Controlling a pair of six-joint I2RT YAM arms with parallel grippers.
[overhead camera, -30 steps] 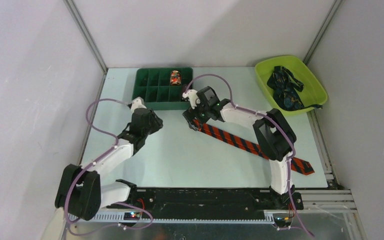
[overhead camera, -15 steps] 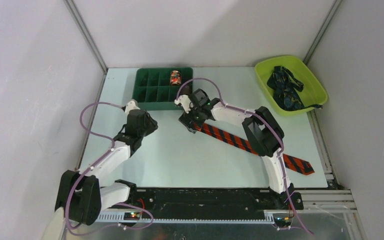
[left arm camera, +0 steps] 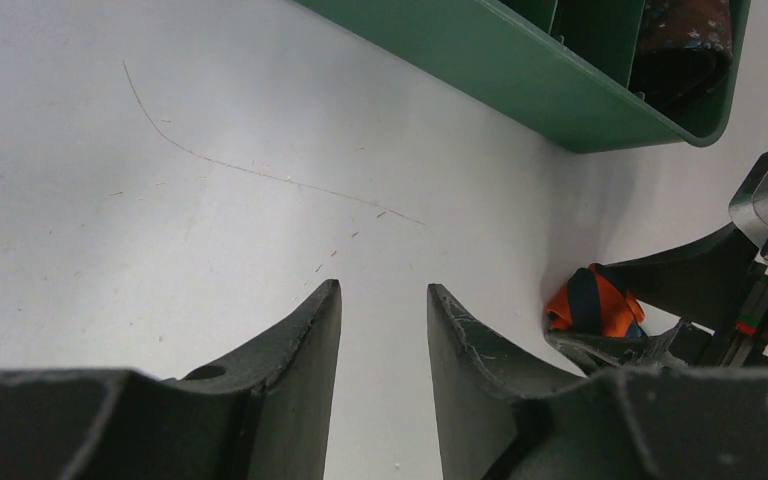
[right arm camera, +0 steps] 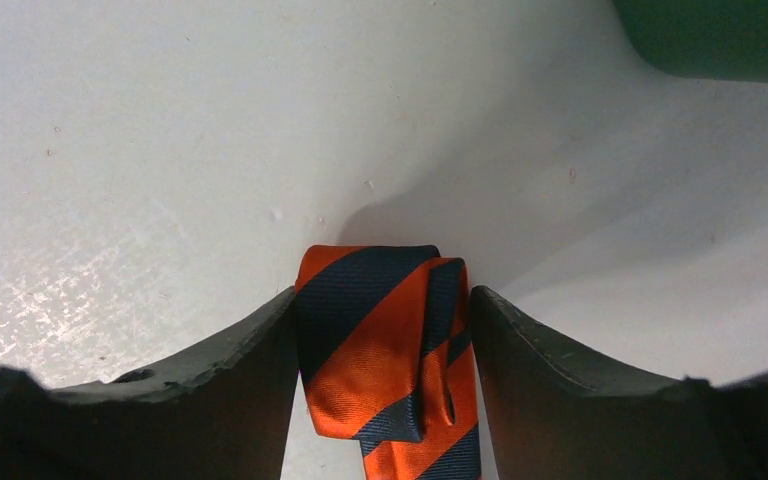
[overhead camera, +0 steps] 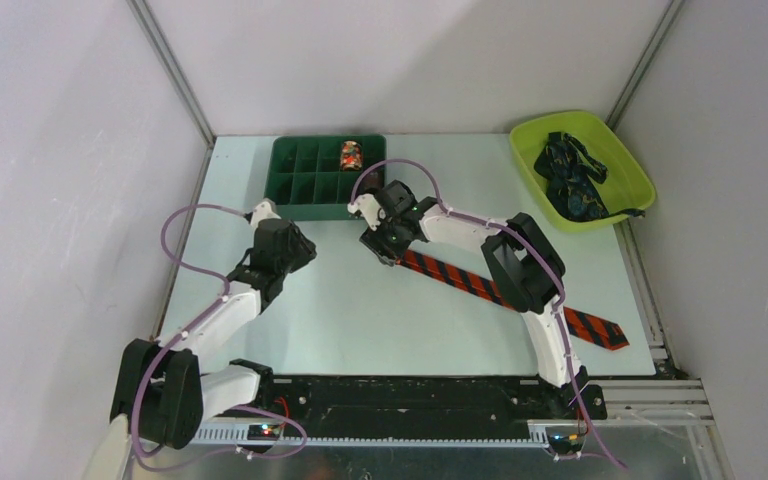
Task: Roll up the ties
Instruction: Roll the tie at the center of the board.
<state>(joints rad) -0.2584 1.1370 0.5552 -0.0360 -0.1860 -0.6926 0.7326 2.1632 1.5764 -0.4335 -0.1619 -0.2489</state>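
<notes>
Tie [right arm camera: 380, 345], orange with navy stripes: folded end between right end effector's closing jaws on bench [overhead camera: 360, 315]; left end effector [left arm camera: 383, 290] at 9 o'clock, parted, empty.

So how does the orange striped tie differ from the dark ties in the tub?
The orange striped tie lies stretched along the table, its folded end between the jaws of the right gripper; the dark ties sit heaped in the lime tub. One is bright with diagonal stripes, the others dark. Neither is fully rolled.

Robotics lab test cell: two arms [overhead camera: 222, 308] stood bolted to a rail [overhead camera: 410, 396] at a pale table [overhead camera: 360, 315], enclosed by white panels [overhead camera: 410, 60] on aluminium posts [overhead camera: 172, 72].
</notes>
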